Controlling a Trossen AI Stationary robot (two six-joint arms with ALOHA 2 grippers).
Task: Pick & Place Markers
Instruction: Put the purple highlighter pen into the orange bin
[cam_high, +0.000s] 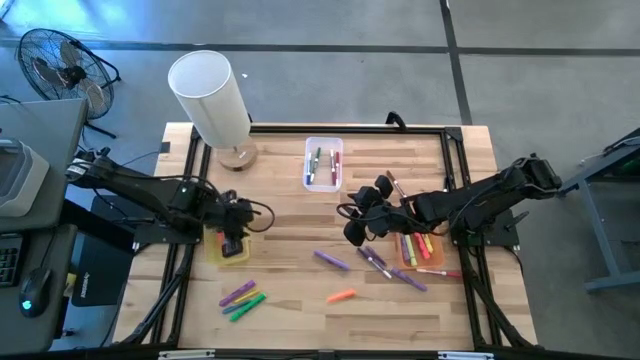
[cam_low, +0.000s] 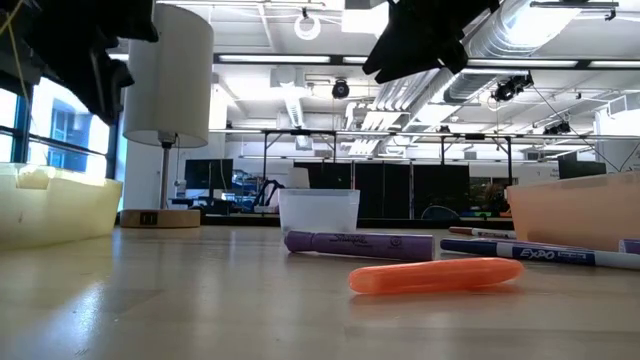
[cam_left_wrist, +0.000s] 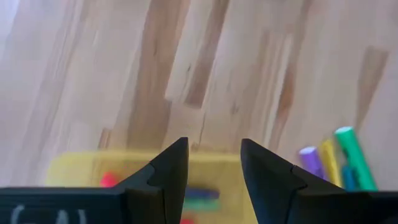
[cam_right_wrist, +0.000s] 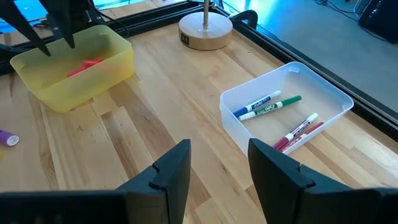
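Sorting partly done: markers fill three bins (cam_high: 323, 163), loose markers (cam_high: 243, 299) litter the frame's lower centre; left gripper (cam_high: 232, 243) hangs released, empty, over the yellow bin (cam_right_wrist: 74, 74), right gripper (cam_high: 358, 232) spread, empty.

Two dark jointed arms, black looping cables, left pincer (cam_left_wrist: 213, 171) with wedge-shaped matte black fingers

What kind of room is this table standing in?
Probably a large open workshop or lab. The low view shows exposed ceiling ducts and rows of dark monitors behind the wooden table; from above, a floor fan stands on bare concrete.
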